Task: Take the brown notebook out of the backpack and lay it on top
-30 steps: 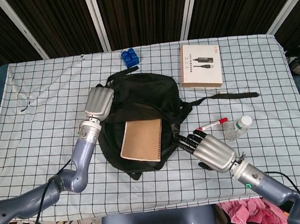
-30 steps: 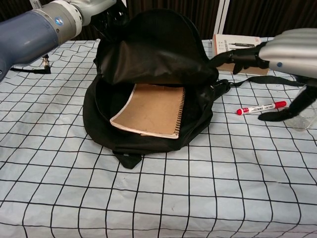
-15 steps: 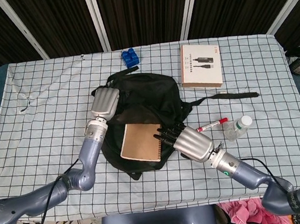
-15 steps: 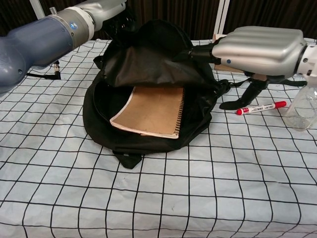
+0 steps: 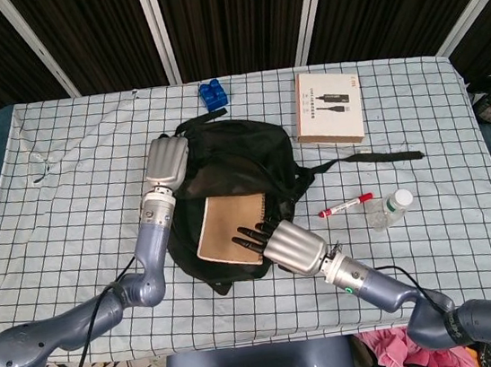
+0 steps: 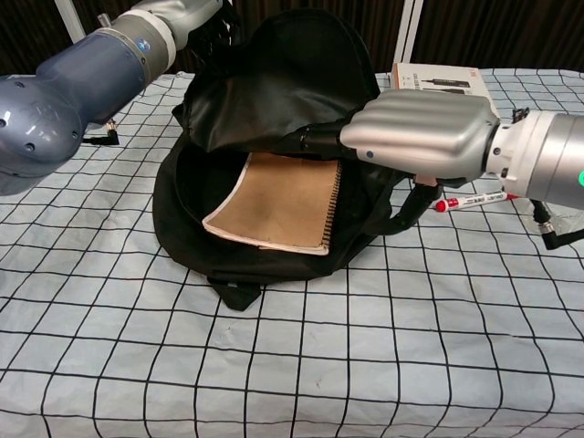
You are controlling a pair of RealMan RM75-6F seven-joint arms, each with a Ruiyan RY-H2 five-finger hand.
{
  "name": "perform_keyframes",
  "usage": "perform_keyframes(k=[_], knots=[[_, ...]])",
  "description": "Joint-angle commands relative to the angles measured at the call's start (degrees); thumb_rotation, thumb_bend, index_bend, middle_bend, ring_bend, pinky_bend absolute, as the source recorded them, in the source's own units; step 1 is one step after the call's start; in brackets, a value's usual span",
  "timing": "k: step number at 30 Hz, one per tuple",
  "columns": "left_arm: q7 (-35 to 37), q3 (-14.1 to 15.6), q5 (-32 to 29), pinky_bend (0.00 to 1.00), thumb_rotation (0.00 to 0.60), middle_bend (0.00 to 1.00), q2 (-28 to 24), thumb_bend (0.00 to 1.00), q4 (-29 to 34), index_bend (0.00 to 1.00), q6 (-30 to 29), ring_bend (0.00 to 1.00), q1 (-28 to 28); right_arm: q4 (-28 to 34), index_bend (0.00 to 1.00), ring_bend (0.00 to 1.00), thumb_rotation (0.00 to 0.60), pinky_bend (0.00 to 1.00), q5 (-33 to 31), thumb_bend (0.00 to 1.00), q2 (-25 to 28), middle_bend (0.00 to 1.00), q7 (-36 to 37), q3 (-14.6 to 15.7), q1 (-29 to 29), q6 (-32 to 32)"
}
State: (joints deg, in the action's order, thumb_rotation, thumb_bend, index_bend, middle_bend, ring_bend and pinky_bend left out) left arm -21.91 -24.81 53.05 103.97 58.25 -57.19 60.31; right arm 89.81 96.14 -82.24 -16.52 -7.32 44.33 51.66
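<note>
The black backpack (image 5: 241, 161) lies open in the middle of the table, its front flap (image 6: 283, 91) lifted. My left hand (image 5: 167, 162) grips the flap's upper left edge and holds it up; in the chest view this hand (image 6: 187, 16) shows at the top left. The brown spiral notebook (image 5: 228, 229) lies flat in the opening (image 6: 278, 205). My right hand (image 5: 288, 248) reaches in from the right with its fingers (image 5: 249, 235) stretched out over the notebook's lower right part, holding nothing. In the chest view the right hand (image 6: 415, 137) hovers just above the notebook's spiral edge.
A red marker (image 5: 345, 205) and a clear bottle (image 5: 390, 208) lie right of the backpack. Further back are a white and brown box (image 5: 329, 106) and a blue block (image 5: 212, 93). A black strap (image 5: 378, 159) trails to the right.
My right hand has moved left from beside the backpack into its opening, fingers now over the notebook. The left hand keeps the flap up.
</note>
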Motion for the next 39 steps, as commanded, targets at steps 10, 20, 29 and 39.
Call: perform_keyframes(k=[10,20,29,39], knots=[[1.8,0.2,1.1,0.41,0.600,0.71,-2.1,0.39,5.0,0.66,-0.7,0.52,-1.3,-10.4,0.00,0.21,0.600,0.24,-4.5,0.19,-7.1,0.09,-1.1,-1.7,2.9,-1.2],[0.9,0.5,0.5,0.41,0.600,0.70,-3.4,0.39,7.6,0.66,-0.7,0.52,-1.7,-17.2,0.00,0.21,0.600,0.24,-0.6,0.16,-10.1,0.09,-0.6,1.0,4.7,1.4],[0.7,0.9,0.6,0.41,0.600,0.70,-3.6,0.39,8.5,0.66,-1.3,0.52,-1.9,-19.3,0.00,0.21,0.600,0.23,1.2,0.15,-12.5,0.09,0.4,2.6,5.9,2.4],[0.7,0.9,-0.5,0.41,0.600,0.70,-4.7,0.39,9.9,0.66,-0.5,0.51,-2.3,-22.1,0.00,0.21,0.600,0.21,2.2,0.15,-14.9,0.09,-1.6,3.6,7.4,2.2]])
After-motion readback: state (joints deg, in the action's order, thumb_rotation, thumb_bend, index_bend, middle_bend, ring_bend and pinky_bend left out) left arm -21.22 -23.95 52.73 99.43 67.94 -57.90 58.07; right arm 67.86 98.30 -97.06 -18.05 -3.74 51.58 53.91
